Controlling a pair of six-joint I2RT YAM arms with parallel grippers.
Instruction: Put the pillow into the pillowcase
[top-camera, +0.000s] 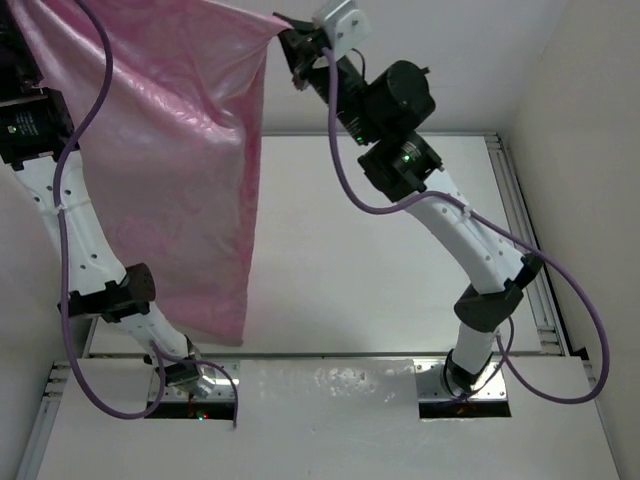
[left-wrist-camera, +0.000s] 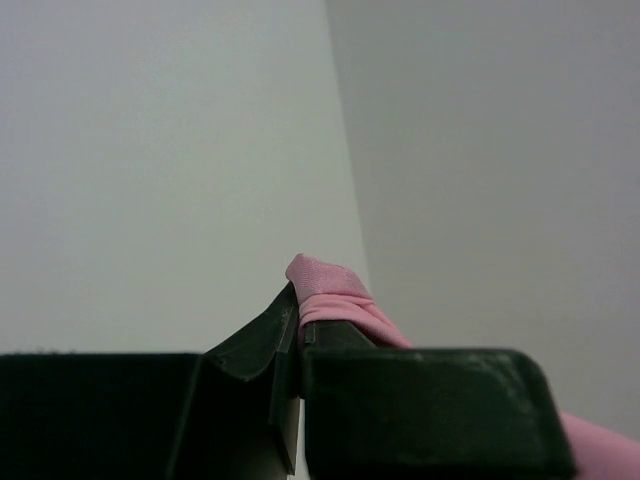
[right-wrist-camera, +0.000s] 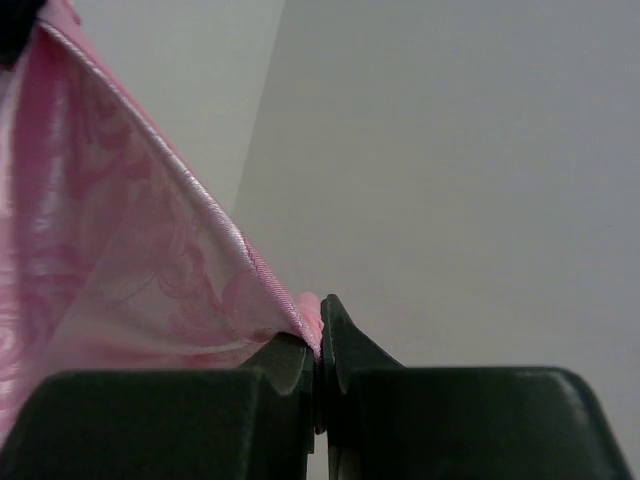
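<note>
- The pillowcase (top-camera: 190, 170) hung in the upper left of the overhead view. It draped down to the lower left and hid that side of the white table (top-camera: 380, 260).
- The right gripper (top-camera: 290, 45), top centre, was pressed together on the cloth's upper corner.
- The left gripper (left-wrist-camera: 300, 330) pinched a pink fold at the bottom centre of its wrist view.
- A purple cable (top-camera: 95, 100) crossed in front of the cloth at upper left.
- The left arm (top-camera: 75, 230) stood along the cloth's left edge.
- Bare pale walls (right-wrist-camera: 450, 150) filled both wrist views behind the fingers.

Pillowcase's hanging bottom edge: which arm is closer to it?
Left. The left arm has its elbow right beside the hanging bottom edge of the pillowcase; the right arm stands well off to the side, with the right gripper shut on a top corner.
</note>
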